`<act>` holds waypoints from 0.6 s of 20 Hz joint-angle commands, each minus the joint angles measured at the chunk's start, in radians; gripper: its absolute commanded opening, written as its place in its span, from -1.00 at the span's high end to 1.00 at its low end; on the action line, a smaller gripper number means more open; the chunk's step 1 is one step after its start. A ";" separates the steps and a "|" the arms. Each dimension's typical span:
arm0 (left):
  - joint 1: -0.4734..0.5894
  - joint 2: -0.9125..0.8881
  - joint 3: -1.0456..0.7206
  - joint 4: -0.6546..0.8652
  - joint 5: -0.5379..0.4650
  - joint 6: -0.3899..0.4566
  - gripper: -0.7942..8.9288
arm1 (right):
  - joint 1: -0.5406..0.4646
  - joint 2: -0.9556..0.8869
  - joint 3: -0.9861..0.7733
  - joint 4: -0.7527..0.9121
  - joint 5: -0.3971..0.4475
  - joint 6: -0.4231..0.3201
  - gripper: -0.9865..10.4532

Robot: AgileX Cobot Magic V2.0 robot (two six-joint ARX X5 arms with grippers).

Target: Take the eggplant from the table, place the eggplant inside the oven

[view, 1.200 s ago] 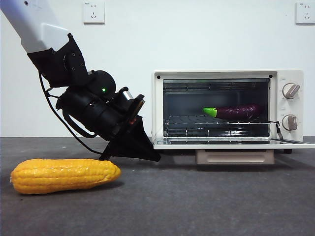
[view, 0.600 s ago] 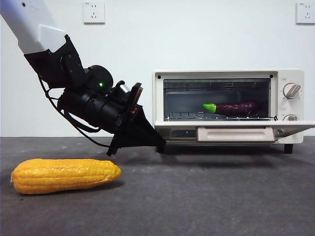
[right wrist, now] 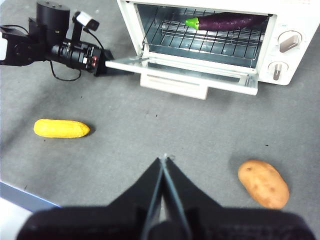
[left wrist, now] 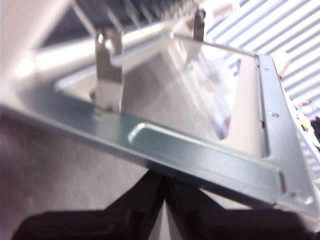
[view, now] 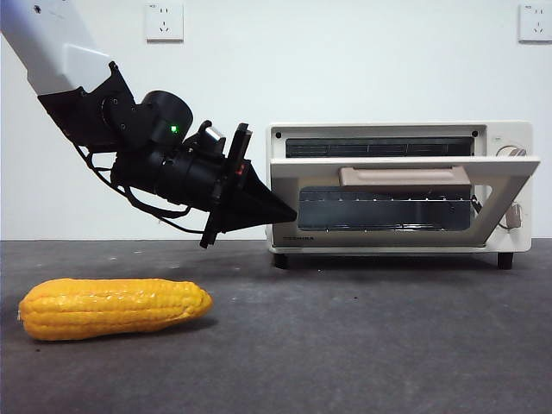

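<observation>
The eggplant (right wrist: 227, 21) lay on the wire rack (right wrist: 200, 37) inside the oven (view: 509, 185), its green stem end pointing toward the left gripper's side. The oven door (view: 401, 200) stood partly raised, tilted between flat and shut. The left gripper (view: 280, 210) reached in low from the side with its jaws pressed together, their tip under the door's near corner; in the left wrist view the metal frame of the door (left wrist: 210, 165) lay just across the jaw tips, apparently touching them, though the blur made contact hard to confirm. The right gripper (right wrist: 164, 161) hung well above the table (right wrist: 150, 135), jaws together and holding nothing. A corn cob (view: 112, 307) and a potato (right wrist: 263, 183) lay on the table.
</observation>
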 commanded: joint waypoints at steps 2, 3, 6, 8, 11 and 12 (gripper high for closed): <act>0.003 0.015 0.001 0.096 -0.054 -0.053 0.85 | 0.002 -0.002 -0.001 -0.021 -0.003 -0.010 0.85; 0.003 0.015 0.001 0.124 -0.080 -0.064 0.85 | 0.002 -0.002 -0.001 -0.021 -0.003 -0.010 0.85; 0.003 0.014 0.003 0.197 -0.175 -0.075 0.85 | 0.002 -0.002 -0.001 -0.021 -0.003 -0.011 0.85; 0.003 0.013 0.007 0.236 -0.231 -0.075 0.85 | 0.002 -0.002 -0.002 -0.021 -0.003 -0.012 0.85; 0.003 0.006 0.026 0.240 -0.283 -0.075 0.85 | 0.002 -0.002 -0.003 -0.021 -0.003 -0.015 0.85; 0.003 0.002 0.028 0.240 -0.283 -0.074 0.85 | 0.002 -0.002 -0.003 -0.021 -0.003 -0.016 0.85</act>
